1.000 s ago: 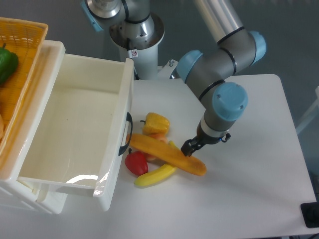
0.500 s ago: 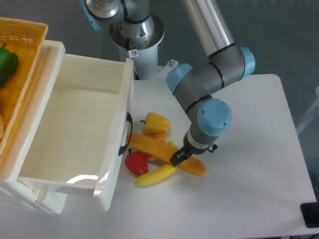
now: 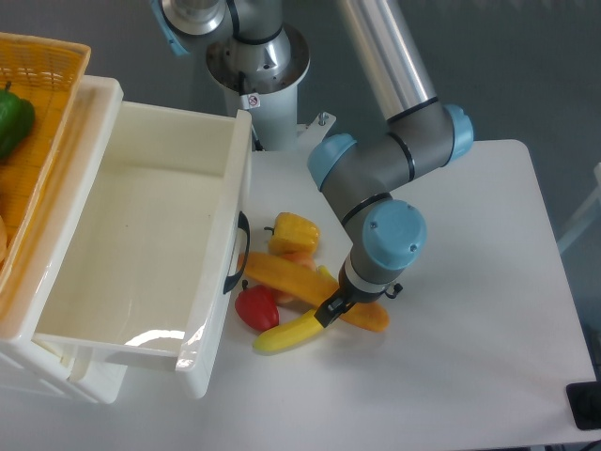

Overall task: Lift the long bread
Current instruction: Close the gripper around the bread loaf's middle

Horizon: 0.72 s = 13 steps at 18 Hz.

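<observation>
- Starting at nine o'clock, the orange basket (image 3: 42, 70) is sitting at the far edge with a green pepper (image 3: 13, 120) resting in it, well apart from the action.
- Next over, the white drawer (image 3: 141, 244) is standing pulled open, its dark handle (image 3: 234, 254) facing the pile of toy foods, which puts the food right beside it.
- Just beside that handle, the red pepper (image 3: 255, 307) is lying on the tabletop (image 3: 470, 357), tucked under the near edge of the loaf.
- The long bread (image 3: 282, 274) is lying on a slant in the middle of the tabletop, running from ten o'clock by the handle down to four o'clock, resting across the other toys rather than flat.
- At its twelve o'clock side the yellow pepper (image 3: 294, 232) is sitting against it; at six o'clock the banana (image 3: 289, 333) is lying just below, touching or nearly so.
- The pincer (image 3: 331, 309) is coming straight down on the loaf's lower half, fingers dark and small here, seemingly straddling it crosswise so the narrow width fits between them.
- It is released, not clenched; the jaws are standing open.
- The loaf is looking unlifted, so the grasp seems the step in hand, with the banana crowding the near finger.
</observation>
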{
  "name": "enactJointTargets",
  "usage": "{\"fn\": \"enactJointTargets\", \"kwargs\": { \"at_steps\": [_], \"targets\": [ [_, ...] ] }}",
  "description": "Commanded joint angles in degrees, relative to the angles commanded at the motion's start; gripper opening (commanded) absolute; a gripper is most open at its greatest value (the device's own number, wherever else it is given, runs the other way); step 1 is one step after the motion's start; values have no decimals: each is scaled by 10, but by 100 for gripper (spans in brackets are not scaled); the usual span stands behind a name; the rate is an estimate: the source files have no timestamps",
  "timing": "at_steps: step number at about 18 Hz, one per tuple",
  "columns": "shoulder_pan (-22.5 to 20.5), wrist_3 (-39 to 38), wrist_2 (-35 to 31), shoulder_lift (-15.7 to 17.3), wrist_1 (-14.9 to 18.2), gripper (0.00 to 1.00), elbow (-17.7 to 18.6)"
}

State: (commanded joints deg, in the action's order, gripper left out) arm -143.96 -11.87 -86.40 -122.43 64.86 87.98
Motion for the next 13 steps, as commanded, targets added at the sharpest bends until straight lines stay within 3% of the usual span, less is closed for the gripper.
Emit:
{"fn": "enactJointTargets", "kwargs": {
  "at_steps": [11, 13],
  "targets": [
    [8, 1, -4, 1, -3, 100, 1],
    [8, 0, -12, 1, -3, 95, 2]
  ]
}}
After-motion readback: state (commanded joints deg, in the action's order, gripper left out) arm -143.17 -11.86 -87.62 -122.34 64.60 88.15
